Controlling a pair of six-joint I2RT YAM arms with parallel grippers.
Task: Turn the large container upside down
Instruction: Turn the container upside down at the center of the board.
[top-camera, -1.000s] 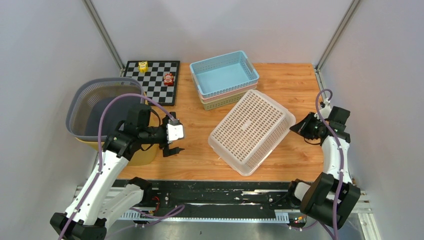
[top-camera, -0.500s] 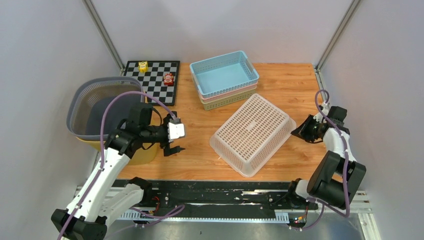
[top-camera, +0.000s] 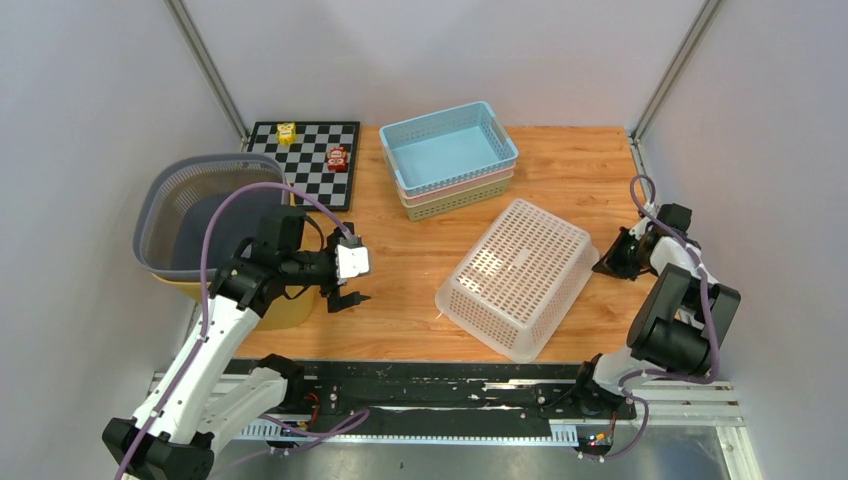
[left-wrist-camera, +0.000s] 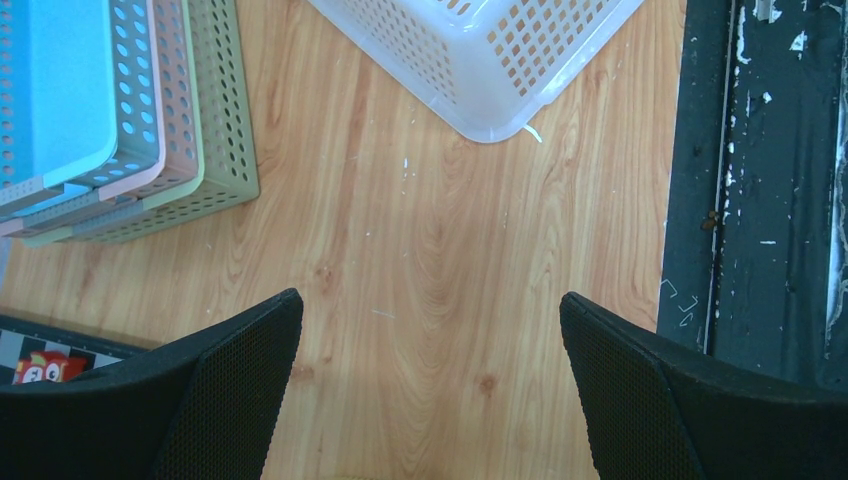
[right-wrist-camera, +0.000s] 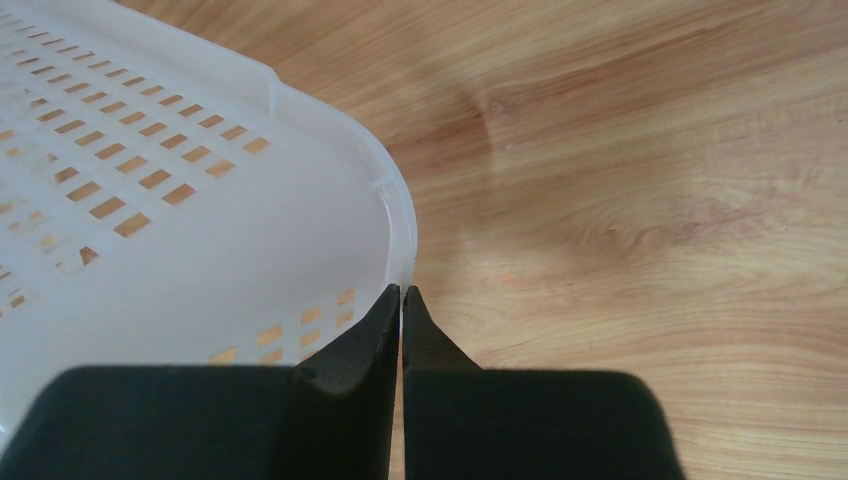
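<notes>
The large white perforated container (top-camera: 520, 272) lies with its holed base facing up, right of the table's middle. My right gripper (top-camera: 604, 264) is at its right edge. In the right wrist view the container (right-wrist-camera: 150, 200) fills the left, and its thin rim runs into my right gripper (right-wrist-camera: 402, 292), whose jaws are pressed together on it. My left gripper (top-camera: 348, 296) is open and empty, well left of the container. In the left wrist view my left gripper (left-wrist-camera: 430, 390) hovers over bare wood and the container's corner (left-wrist-camera: 480, 50) shows at the top.
A stack of blue, pink and green baskets (top-camera: 450, 155) stands behind the container and shows in the left wrist view (left-wrist-camera: 100, 120). A chessboard (top-camera: 310, 165) with two small toys lies at the back left. A grey round basket (top-camera: 200, 210) stands far left. A black rail (top-camera: 430, 385) lines the near edge.
The white container has slid right and toward the near edge with my right gripper, whose arm folded back toward the right wall. The left arm has barely moved.
</notes>
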